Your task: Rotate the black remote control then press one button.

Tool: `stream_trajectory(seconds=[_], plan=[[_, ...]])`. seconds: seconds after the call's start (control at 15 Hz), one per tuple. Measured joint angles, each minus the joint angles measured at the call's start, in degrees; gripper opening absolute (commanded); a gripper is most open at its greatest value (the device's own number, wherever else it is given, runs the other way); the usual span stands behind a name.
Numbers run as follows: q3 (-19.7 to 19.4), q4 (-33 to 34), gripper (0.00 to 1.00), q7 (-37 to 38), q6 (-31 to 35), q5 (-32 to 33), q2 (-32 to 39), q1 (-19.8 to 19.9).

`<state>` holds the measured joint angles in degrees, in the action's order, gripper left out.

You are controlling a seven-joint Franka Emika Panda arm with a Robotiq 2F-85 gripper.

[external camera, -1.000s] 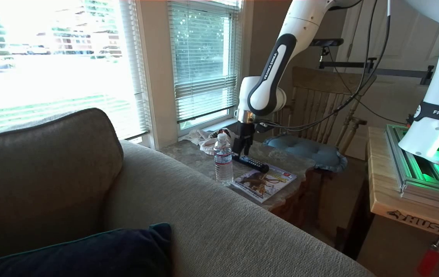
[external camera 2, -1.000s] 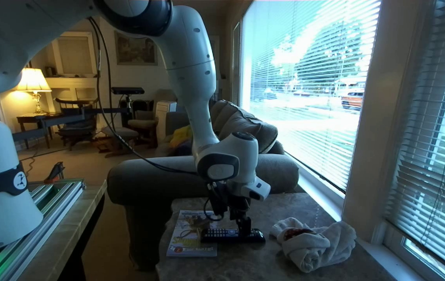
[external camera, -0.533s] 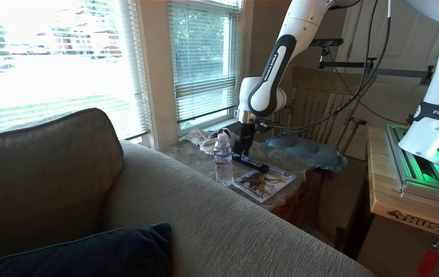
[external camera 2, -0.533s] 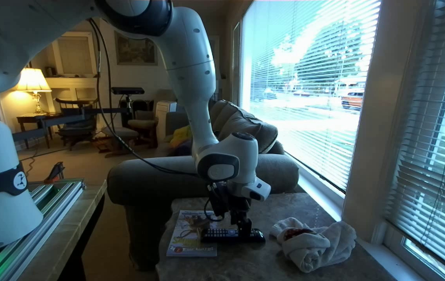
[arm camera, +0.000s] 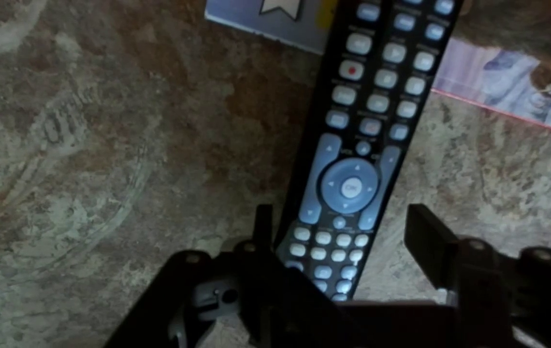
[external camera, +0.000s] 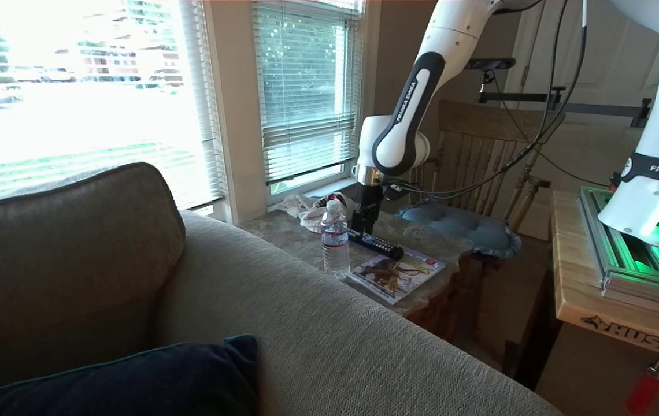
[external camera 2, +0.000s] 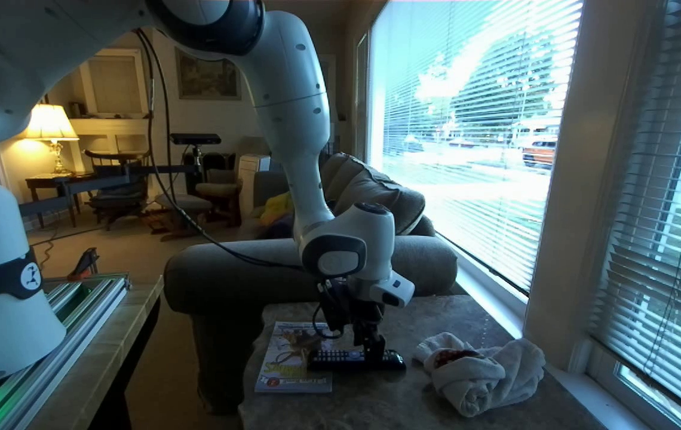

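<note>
Black remote control (arm camera: 360, 142) crosses the edge of the magazine (external camera 2: 290, 361), the rest of it over the table (external camera 2: 376, 400). Fingers (arm camera: 430, 246) stand apart, one either side of it in my wrist view: room at its right edge, tight at its left, contact I can't tell. White towel (external camera 2: 487, 382) near its window-side end; bottle (external camera: 336, 251) upright near the magazine.

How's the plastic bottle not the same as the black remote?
The plastic bottle stands upright, but the black remote control lies down, partly across the magazine. The bottle is see-through with a label; the remote is black with lots of buttons. The bottle looks rounder and fatter; the remote is long and slim. Both are on the same table.
</note>
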<state>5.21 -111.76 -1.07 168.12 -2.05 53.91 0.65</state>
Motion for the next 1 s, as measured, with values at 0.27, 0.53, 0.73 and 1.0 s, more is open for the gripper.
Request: stream_trajectory(seconds=[0.27,0.53,0.73,1.0], plan=[[-0.17,0.0,0.31,0.0,0.01,0.0,0.0,-0.05],[-2.39,0.0,0.21,0.63,1.11,0.0,-0.39,-1.87],[-3.79,0.01,0.15,1.13,1.59,0.0,-0.63,-3.39],[-4.79,0.0,0.08,2.55,1.59,0.0,-1.15,-4.51]])
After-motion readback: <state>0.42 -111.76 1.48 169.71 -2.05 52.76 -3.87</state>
